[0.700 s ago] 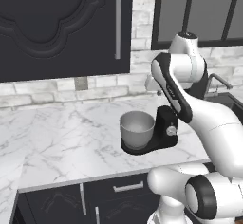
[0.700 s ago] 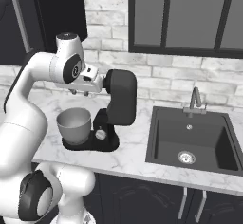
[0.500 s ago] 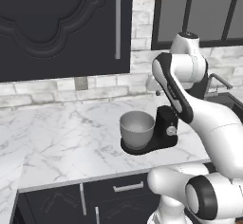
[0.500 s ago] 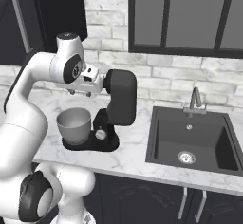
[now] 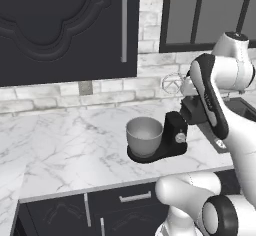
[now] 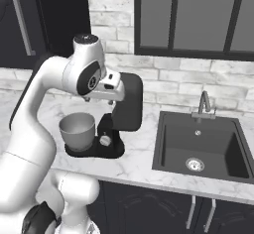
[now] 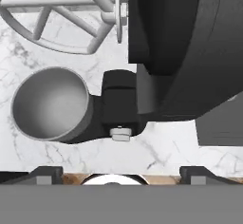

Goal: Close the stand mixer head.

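We saw a grey bowl (image 7: 51,103) past the left fingertip, a silver knob (image 7: 120,133) between the fingertips, on marble counter (image 7: 156,153).

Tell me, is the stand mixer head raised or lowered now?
Raised: the stand mixer head tilts up, its whisk hanging in the air beside the bowl, not inside it.

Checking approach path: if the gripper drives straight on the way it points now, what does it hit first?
Probably the stand mixer head, looming closest ahead of the gripper; the grey bowl and column lie beyond. Depth unclear.
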Robot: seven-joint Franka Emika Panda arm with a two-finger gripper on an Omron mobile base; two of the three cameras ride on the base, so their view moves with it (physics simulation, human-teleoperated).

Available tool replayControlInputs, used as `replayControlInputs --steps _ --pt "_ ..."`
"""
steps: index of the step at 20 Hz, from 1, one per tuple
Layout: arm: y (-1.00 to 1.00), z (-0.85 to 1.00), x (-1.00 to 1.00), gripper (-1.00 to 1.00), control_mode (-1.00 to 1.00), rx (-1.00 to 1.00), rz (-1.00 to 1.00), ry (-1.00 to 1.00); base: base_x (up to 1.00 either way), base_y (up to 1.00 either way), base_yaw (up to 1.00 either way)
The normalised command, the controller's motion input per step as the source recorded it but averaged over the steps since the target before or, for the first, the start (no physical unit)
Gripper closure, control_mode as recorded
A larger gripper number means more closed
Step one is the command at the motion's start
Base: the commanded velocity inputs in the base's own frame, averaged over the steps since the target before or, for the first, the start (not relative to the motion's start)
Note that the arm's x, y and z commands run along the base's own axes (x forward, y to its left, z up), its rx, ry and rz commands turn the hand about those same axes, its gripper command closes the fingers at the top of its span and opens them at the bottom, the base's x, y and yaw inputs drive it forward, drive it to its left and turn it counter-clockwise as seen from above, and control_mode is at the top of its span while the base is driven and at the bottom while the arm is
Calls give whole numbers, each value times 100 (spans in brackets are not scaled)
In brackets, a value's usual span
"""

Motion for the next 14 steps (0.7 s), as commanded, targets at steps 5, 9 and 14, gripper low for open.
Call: replayControlInputs --steps 5,9,14 --pt "-81 26 -18 -100 -100 0 17 -9 0 0 0" --pt "-83 17 0 -100 -100 0 27 -16 0 0 0" --pt "-57 1 1 -100 -100 6 40 -18 0 0 0"
